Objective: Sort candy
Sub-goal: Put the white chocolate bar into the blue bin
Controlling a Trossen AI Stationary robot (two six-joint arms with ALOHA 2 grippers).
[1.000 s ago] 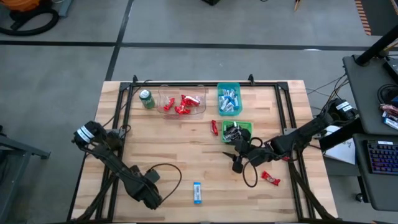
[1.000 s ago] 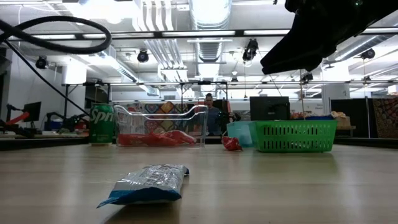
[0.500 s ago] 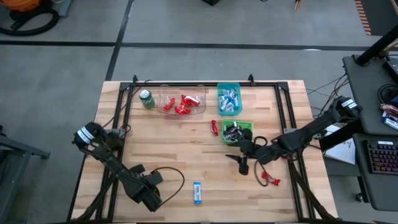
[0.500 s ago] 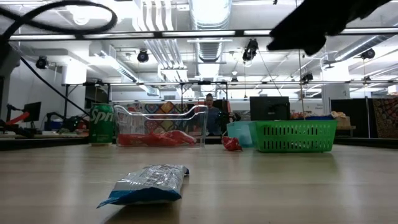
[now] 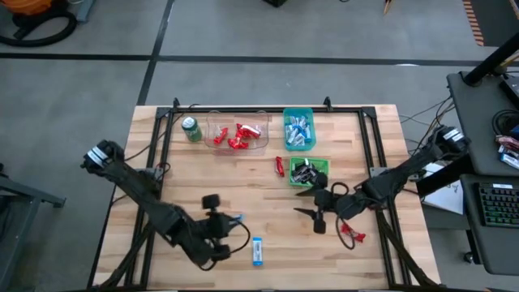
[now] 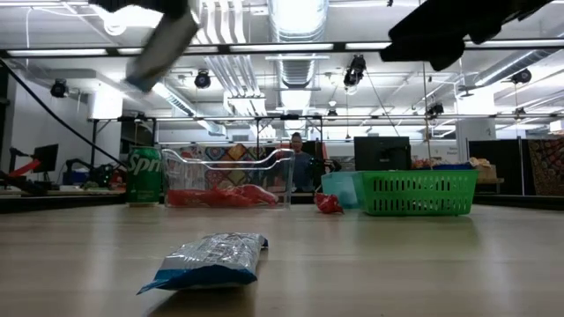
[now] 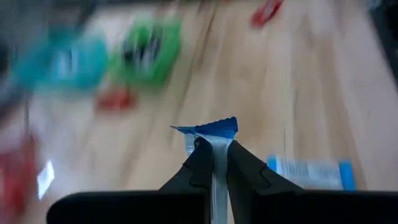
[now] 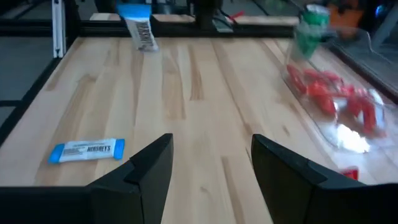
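My left gripper (image 5: 229,219) hangs over the near middle of the table, shut on a blue-and-white candy (image 7: 211,130). The right wrist view shows the same candy (image 8: 141,28) in the air. A second blue-and-white candy (image 5: 257,251) lies flat on the wood near the front edge. My right gripper (image 5: 313,217) hovers open and empty near the green basket (image 5: 323,165), with a red candy (image 5: 350,234) on the table beside it. Another red candy (image 5: 280,166) lies left of that basket. My left gripper pinches the blue-and-white candy between its two fingers (image 7: 200,155), with the wrapper edge-on between them. The candy lies along the fingers, and its blue crimped end (image 7: 214,128) sticks out past the tips. It is lifted clear of the table.
At the far side stand a green can (image 5: 191,128), a clear tray (image 5: 261,143) of red candies and a teal basket (image 5: 285,130) of blue-and-white ones. The green basket holds dark candies. Black frame rails run along the table's edges. Bare wood lies across the middle.
My left gripper has risen from the table's near left and swung toward the right and far side. It has turned as it went and now carries a blue-and-white candy clear of the wood. The other blue-and-white candy has stayed where it lay.
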